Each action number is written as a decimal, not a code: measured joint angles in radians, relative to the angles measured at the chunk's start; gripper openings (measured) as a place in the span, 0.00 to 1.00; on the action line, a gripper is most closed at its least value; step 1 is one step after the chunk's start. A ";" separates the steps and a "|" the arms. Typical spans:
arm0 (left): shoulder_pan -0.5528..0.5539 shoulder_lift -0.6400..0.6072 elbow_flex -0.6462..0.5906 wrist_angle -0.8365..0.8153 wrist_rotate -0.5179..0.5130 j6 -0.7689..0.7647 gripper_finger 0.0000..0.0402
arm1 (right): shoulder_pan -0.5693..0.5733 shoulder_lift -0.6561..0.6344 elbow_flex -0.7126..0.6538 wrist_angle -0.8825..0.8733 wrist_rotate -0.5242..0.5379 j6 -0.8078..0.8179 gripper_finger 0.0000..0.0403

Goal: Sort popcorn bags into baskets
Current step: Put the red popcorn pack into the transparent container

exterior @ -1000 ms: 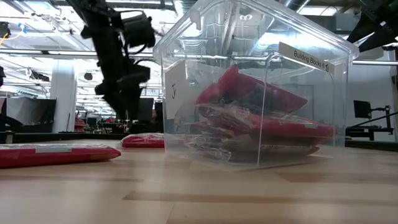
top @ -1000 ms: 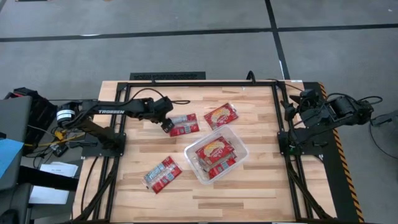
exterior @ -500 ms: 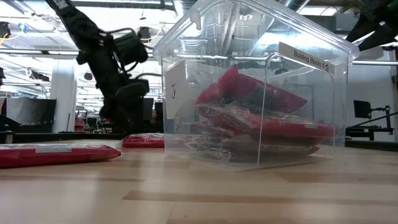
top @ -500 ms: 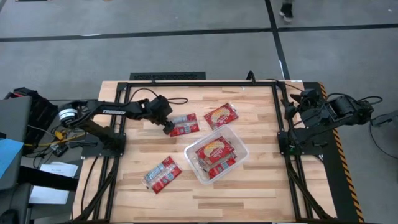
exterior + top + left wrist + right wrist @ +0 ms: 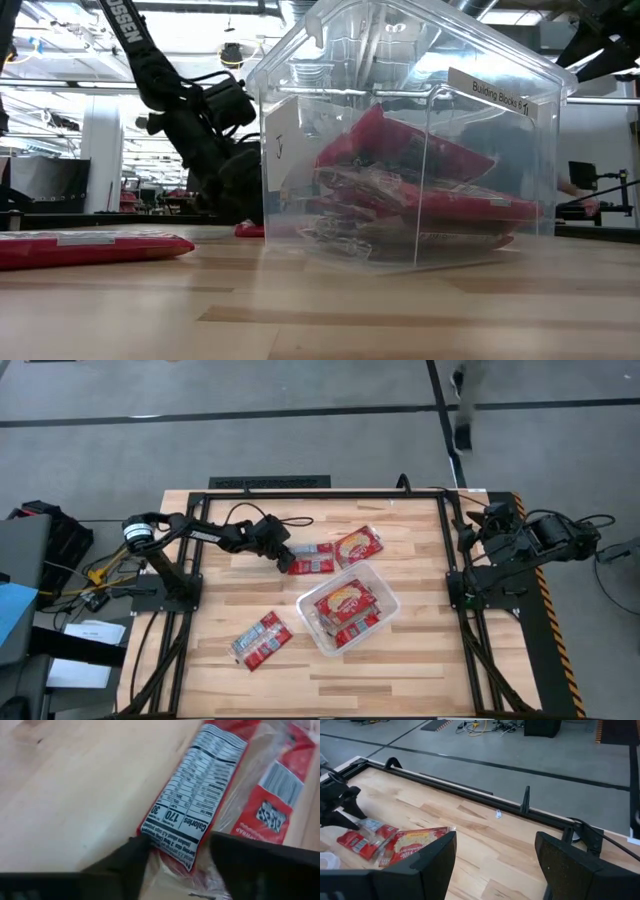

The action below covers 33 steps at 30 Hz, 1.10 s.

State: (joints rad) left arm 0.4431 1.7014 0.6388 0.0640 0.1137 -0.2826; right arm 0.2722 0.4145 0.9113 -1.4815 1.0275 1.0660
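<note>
Three red popcorn bags lie flat on the table: one [image 5: 312, 558] at my left gripper, one [image 5: 356, 545] just right of it, one [image 5: 262, 640] toward the near left. The clear tub [image 5: 348, 608] stands mid-table with several bags inside. My left gripper [image 5: 285, 557] is open and low at the first bag's left end [image 5: 175, 837], which lies between its fingers. My right gripper [image 5: 495, 870] is open and waits at the table's right edge [image 5: 470, 535], touching nothing. My left gripper comes down slanting from the table's left, its fingers along the bag. One finger [image 5: 125, 862] meets the corner of the bag's printed end [image 5: 145, 834]; the other finger [image 5: 250, 860] stands at the far side of that end. The bag lies flat on the table.
The tub [image 5: 410, 150] fills the middle of the low view, with one bag [image 5: 90, 245] on the wood to its left. Black rails [image 5: 320, 493] frame the table. Bare wood lies along the near edge and right of the tub.
My left gripper has moved down and toward the table's right. The bag at its fingers has slid along the table to the right, closer to the neighbouring bag and the tub's far corner. The right arm has kept still.
</note>
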 joint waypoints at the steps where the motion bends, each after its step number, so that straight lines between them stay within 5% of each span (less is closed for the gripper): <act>1: 0.001 0.001 -0.001 0.009 -0.003 -0.013 0.44 | 0.000 0.000 0.000 -0.001 0.000 0.000 0.73; 6: 0.021 0.008 -0.006 0.035 0.019 -0.086 0.09 | 0.000 0.000 0.000 -0.002 0.000 0.000 0.73; 8: 0.028 0.008 -0.008 0.042 0.026 -0.137 0.03 | 0.000 0.000 0.000 -0.003 0.000 0.000 0.73; 20: 0.034 -0.149 0.050 -0.075 0.072 -0.328 0.00 | 0.000 0.000 0.000 -0.031 -0.004 -0.001 0.73; 33: 0.009 -0.355 0.381 -0.460 -0.054 -0.401 0.00 | 0.000 0.000 0.000 -0.056 -0.004 -0.001 0.73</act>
State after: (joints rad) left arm 0.4520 1.3467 1.0197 -0.3956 0.0596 -0.6839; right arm 0.2722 0.4145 0.9115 -1.5379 1.0237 1.0652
